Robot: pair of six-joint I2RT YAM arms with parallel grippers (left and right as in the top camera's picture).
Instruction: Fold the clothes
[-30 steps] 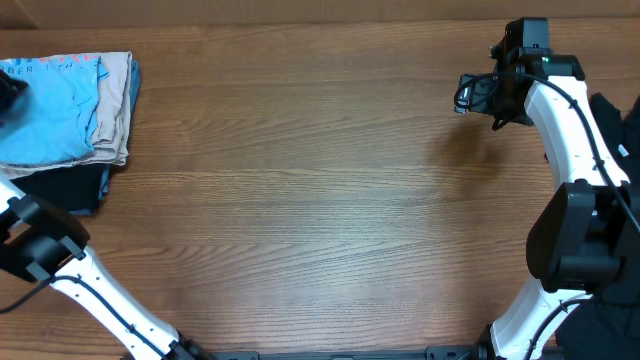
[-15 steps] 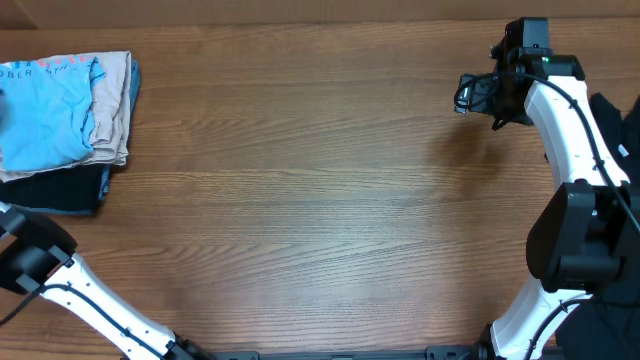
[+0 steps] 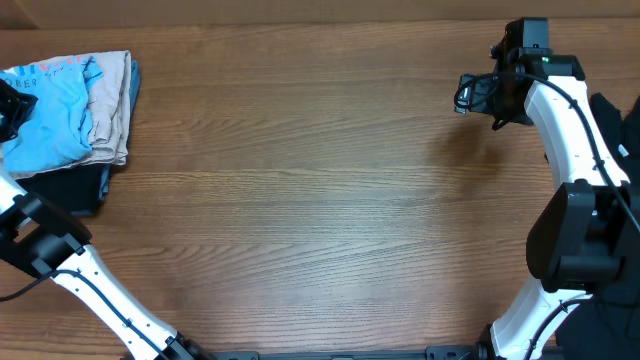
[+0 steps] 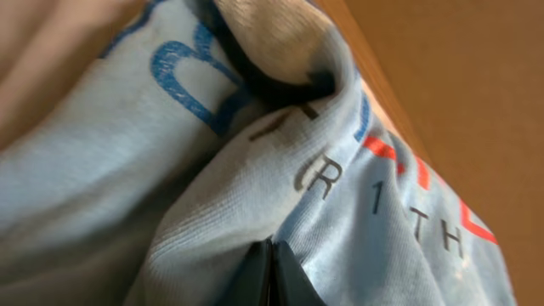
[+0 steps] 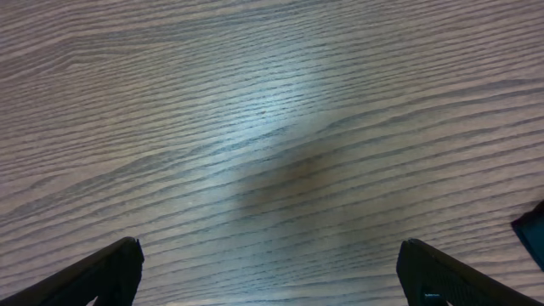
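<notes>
While the left gripper (image 4: 270, 272) is sitting at the far left edge of the table (image 3: 300, 200), its jaws are pressing together on a bunched fold of the light blue T-shirt (image 3: 48, 118). In the left wrist view, the cloth is crowding right up against the dark fingertips (image 4: 285, 276). The shirt is lying rumpled at the table's top left corner and is spreading over the beige folded garment (image 3: 112, 100). The beige edges are showing along the shirt's right side. Just below the pile, the plain black garment (image 3: 68, 188) is peeking out, with part of it lying under the other two.

Close up, the shirt's knit is creasing into soft ridges. Its printed lettering (image 4: 374, 208) is running across the fabric beside a red mark (image 4: 425, 183), and a large blue letter is curling over a higher fold.

Across the table, well apart from the clothes, the right gripper (image 5: 272, 280) is hanging near the top right — its jaws are standing spread wide, with nothing between them. Its two dark fingers (image 5: 106, 272) are framing only bare wood grain in the right wrist view. The white right arm (image 3: 565, 130) is reaching up along the right edge to carry it.
</notes>
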